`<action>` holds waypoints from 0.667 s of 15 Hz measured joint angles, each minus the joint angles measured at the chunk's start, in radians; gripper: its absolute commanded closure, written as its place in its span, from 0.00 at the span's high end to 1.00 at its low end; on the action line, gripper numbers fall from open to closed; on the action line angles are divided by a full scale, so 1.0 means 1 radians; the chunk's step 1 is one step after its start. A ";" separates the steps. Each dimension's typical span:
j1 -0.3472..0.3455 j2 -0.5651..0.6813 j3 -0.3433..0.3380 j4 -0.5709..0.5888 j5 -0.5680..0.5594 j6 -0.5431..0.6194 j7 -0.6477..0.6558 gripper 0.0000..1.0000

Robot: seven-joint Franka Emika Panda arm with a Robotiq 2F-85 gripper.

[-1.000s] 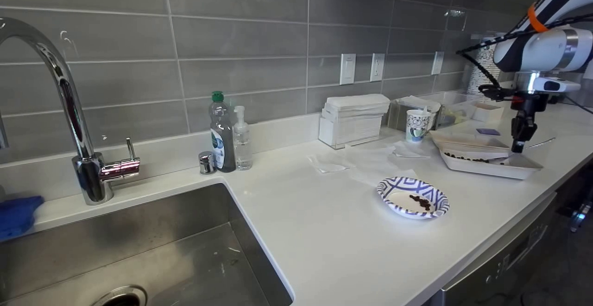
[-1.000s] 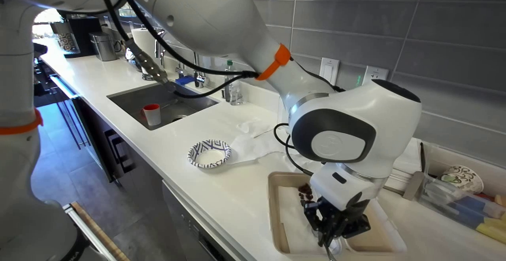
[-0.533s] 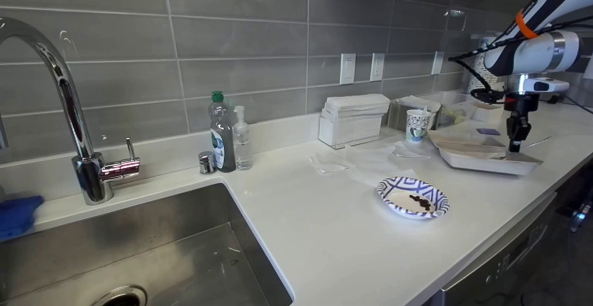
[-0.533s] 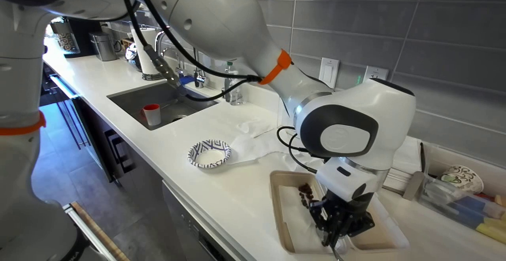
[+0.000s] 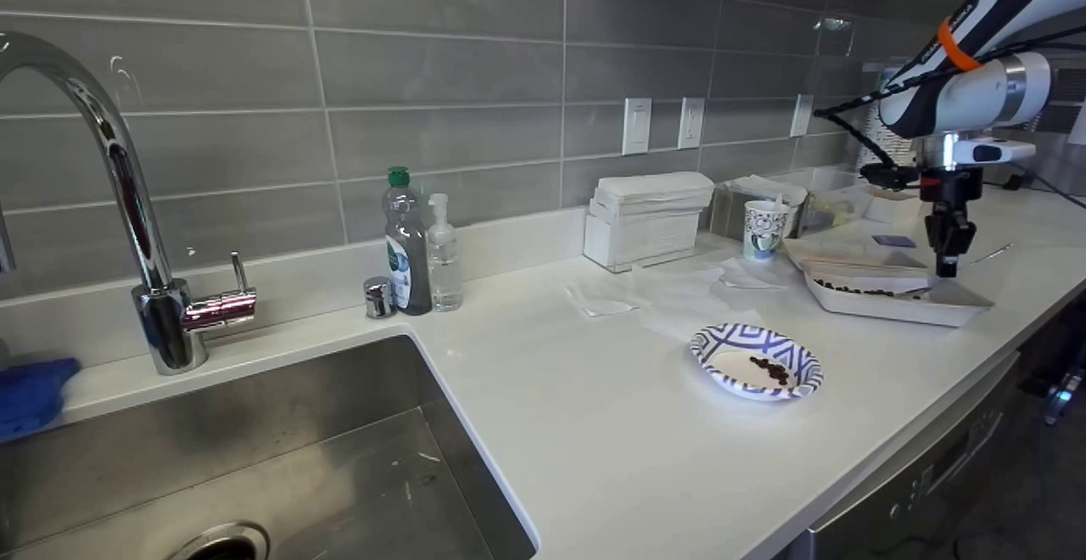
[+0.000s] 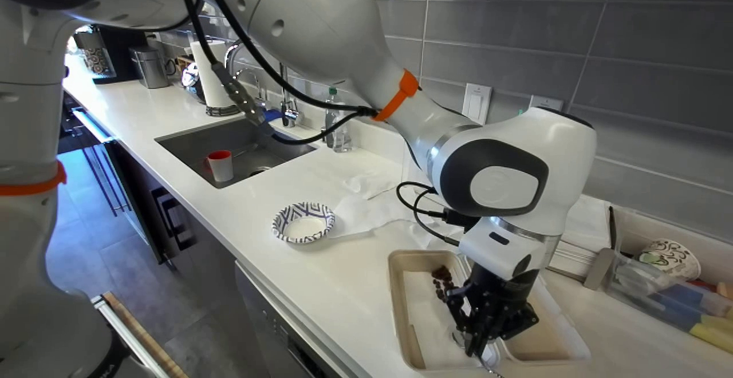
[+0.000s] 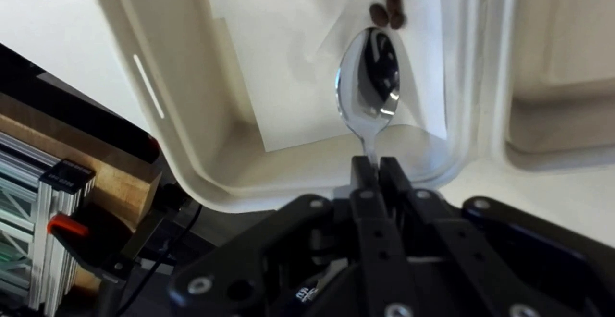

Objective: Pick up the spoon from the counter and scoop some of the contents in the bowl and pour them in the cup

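Near the front edge of the surface point(image 5: 636, 433), your jaws grip the spoon point(image 7: 369, 89), its tip toward the beans point(image 7: 395, 4).

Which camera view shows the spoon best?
The wrist view: the spoon looks largest there, its whole scoop end clear, though the jaws hide much of its handle. Both exterior views show it small: part of the scoop end and some handle beyond the jaws.

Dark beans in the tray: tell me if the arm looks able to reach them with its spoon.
Likely yes: the pincer grips the spoon, whose tip appears close to the nearest beans in the wrist view, with nothing visible between; its height is unclear.
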 measured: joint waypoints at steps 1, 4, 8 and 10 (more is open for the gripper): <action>0.002 0.000 0.000 0.002 -0.012 -0.003 0.003 0.02; 0.003 0.001 0.000 0.009 -0.038 -0.003 0.020 0.02; 0.006 0.008 0.002 0.021 -0.047 -0.003 0.025 0.02; 0.006 0.016 0.008 0.025 -0.047 -0.003 0.025 0.02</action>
